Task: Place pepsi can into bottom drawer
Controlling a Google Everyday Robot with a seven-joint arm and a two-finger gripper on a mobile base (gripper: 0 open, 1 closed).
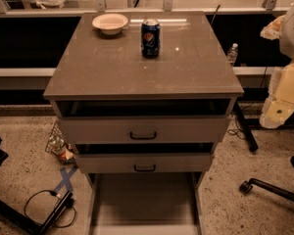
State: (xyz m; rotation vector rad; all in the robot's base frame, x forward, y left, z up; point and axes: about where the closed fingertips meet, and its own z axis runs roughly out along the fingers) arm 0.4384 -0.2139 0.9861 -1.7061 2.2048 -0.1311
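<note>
**Standing on the desk top: can well apart from the open bottom drawer**

Sitting upright in the upper middle of the frame, the small dark blue cylindrical pepsi can [150, 38] with a round red-white-blue logo and silver top rests on the flat grey-brown top of the desk [186, 67]. Just left of it, apart from it, sits a shallow cream round bowl [110, 22].

Below the top, two grey-beige upper drawers [143, 130] with black handles stand slightly ajar, with a dark gap above each front. At the bottom centre of the frame the bottom drawer [144, 199], a wide shallow grey-beige tray with a flat floor and low side walls, is pulled far out.

At the right edge of the frame hangs the pale cream robot arm [289, 87]. What seems to be the pincer [273, 28] is at the upper right, well apart from the can and beside the desk. It is spread wide open.

On the speckled floor, a black wheeled chair base [264, 185] lies at the lower right and black cables [49, 204] at the lower left.
</note>
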